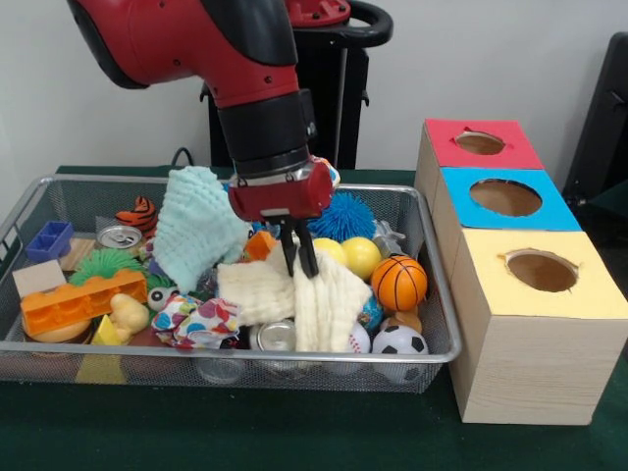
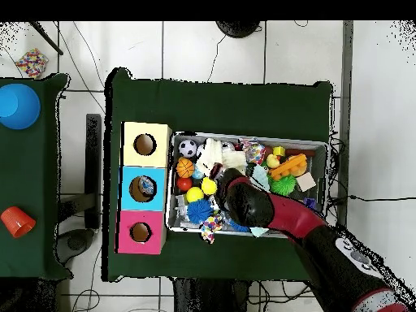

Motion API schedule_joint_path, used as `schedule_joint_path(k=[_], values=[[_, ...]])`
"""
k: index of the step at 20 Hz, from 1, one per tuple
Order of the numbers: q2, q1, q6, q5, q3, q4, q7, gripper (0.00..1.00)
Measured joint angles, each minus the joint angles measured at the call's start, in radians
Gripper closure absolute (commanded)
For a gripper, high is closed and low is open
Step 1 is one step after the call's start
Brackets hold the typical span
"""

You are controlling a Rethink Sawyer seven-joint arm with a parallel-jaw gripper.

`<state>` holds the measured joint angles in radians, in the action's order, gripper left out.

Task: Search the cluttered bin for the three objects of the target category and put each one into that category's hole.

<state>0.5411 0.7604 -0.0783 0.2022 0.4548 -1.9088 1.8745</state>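
Observation:
My gripper (image 1: 300, 263) points down into the wire bin (image 1: 432, 285), its black fingers shut on the top edge of a cream cloth (image 1: 329, 306) that hangs in folds from them. The same cream cloth (image 1: 252, 287) also spreads to the left. A mint green cloth (image 1: 196, 235) is heaped behind, and a patterned cloth (image 1: 191, 320) lies at the front. In the overhead view the arm (image 2: 268, 210) covers the gripper; the cream cloth (image 2: 214, 153) shows beside it.
Three boxes with round holes stand beside the bin: red (image 1: 481, 143), blue (image 1: 505, 198), yellow (image 1: 542, 271). The bin also holds a basketball (image 1: 398, 283), soccer ball (image 1: 399, 340), yellow ball (image 1: 361, 257), blue spiky ball (image 1: 343, 216), orange brick (image 1: 83, 301) and cans.

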Motion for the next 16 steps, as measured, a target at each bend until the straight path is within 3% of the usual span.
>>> schedule_joint_path(k=[3,7,12,16], values=[[0.054,0.045,-0.06,0.0,0.025,-0.03,0.0,1.0],[0.13,0.055,-0.124,0.0,0.017,-0.054,0.0,1.0],[0.282,-0.005,-0.243,-0.023,-0.026,-0.073,0.0,1.0],[0.36,-0.059,-0.314,-0.034,-0.052,-0.078,0.0,1.0]])
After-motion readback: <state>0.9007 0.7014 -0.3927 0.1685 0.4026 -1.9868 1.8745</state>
